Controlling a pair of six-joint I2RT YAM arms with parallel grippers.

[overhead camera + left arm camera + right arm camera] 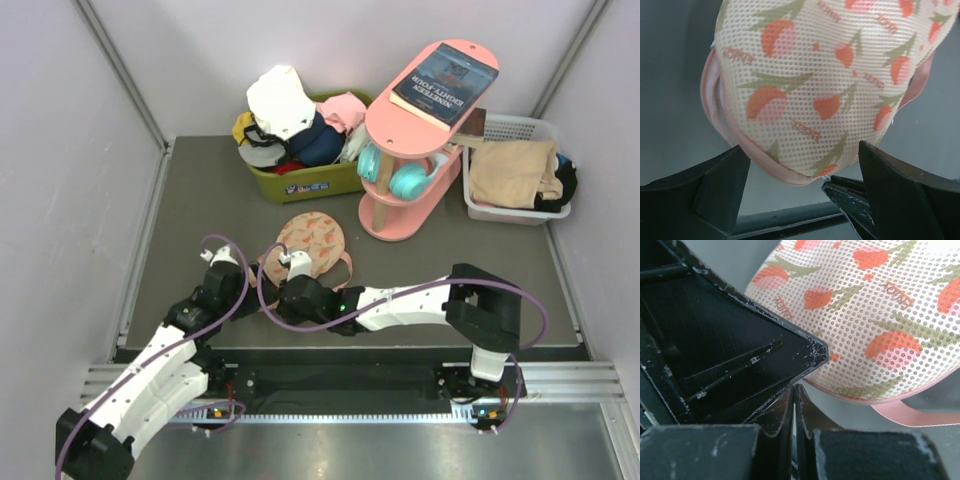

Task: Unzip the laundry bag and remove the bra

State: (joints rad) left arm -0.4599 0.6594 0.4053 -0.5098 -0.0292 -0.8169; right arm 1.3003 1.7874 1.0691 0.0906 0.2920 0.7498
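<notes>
The laundry bag point(312, 240) lies shut on the dark mat, a peach mesh pouch with orange-red prints, pink trim and a pink loop point(910, 412). The bra is hidden. My left gripper point(243, 266) is open at the bag's near-left end. In the left wrist view its gripper point(800, 175) has the bag's lower edge point(805, 95) just above the gap. My right gripper point(292, 264) is shut, with its tips at the bag's near pink trim. In its own view the gripper point(795, 392) holds the bag's near edge. Its tip also shows in the left wrist view point(840, 190).
A green bin point(300, 182) of clothes stands behind the bag. A pink two-tier shelf point(415, 150) holds a book and teal headphones. A white basket point(480, 212) with tan cloth is at the back right. Walls close in on both sides.
</notes>
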